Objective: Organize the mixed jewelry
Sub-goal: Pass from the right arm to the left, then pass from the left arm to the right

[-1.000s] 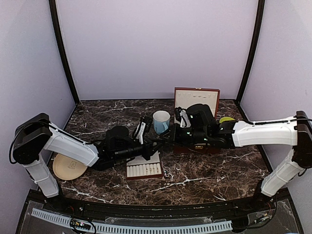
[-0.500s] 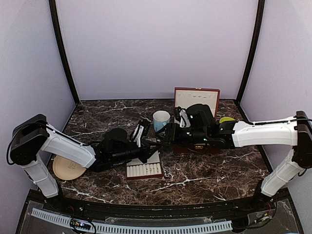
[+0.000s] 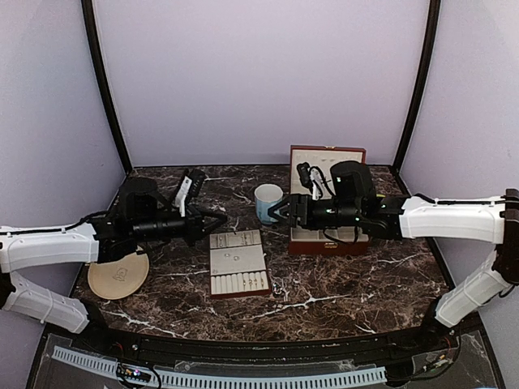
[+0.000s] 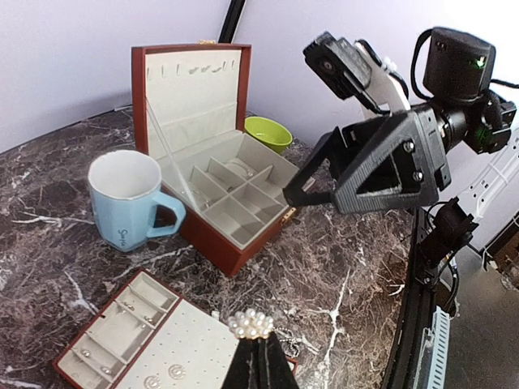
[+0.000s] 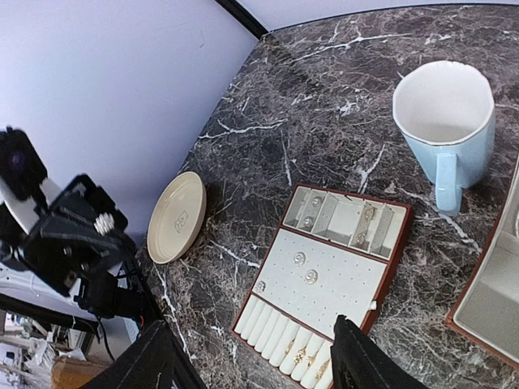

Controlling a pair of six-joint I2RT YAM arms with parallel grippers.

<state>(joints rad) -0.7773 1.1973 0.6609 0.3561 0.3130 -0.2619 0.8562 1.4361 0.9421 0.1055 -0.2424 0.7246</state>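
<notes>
Low in the middle of the left wrist view: left fingers (image 4: 258, 361) pressed together, pinching a small pearl cluster (image 4: 250, 325) at the very tips, in the air above the tabletop (image 4: 340, 284). In the top view, same fingers at centre left, pointing toward the right of the frame, near the upper left corner of the tray (image 3: 239, 273). Cream plate (image 3: 117, 275) at lower left, flat on the marble.

Right of centre in the top view: right fingers (image 3: 281, 215) spread wide, nothing pinched, in the air just beside the blue mug (image 3: 268, 203), tips toward the left of the frame. Both fingertips also at the bottom edge of the right wrist view, well apart.

Rest of the jewelry, in the right wrist view: three studs (image 5: 299, 258) on the dotted cream panel in the middle of the tray; small pieces (image 5: 308, 219) in the compartments along its upper edge; rings (image 5: 304, 352) in the roll slots at its lower edge, kind hard to tell. In the left wrist view, one thin round piece (image 4: 239, 168) in a back compartment of the open box (image 4: 212, 237), upper middle of the frame.

Mug upright, between tray and box, touching neither. Green bowl (image 4: 268, 134) behind the box, upper middle of the left wrist view.
</notes>
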